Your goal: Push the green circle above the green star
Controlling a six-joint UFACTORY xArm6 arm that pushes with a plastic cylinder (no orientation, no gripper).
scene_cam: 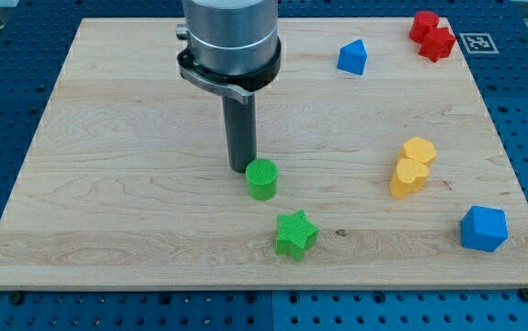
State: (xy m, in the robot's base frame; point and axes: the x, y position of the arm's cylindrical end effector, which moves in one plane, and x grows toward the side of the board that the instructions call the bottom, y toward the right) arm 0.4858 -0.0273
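Observation:
The green circle [262, 179] is a short green cylinder near the board's middle, a little below centre. The green star [295, 233] lies below it and slightly to the view's right, a small gap apart. My tip [240, 168] is the lower end of the dark rod and stands right at the circle's upper left side, touching it or nearly so. The arm's grey body rises above the rod to the view's top.
The wooden board [108, 184] lies on a blue perforated table. A blue block [352, 58] sits at the upper right, two red blocks [431, 37] at the top right corner, a yellow block [412, 166] at the right, a blue block [483, 229] at the lower right.

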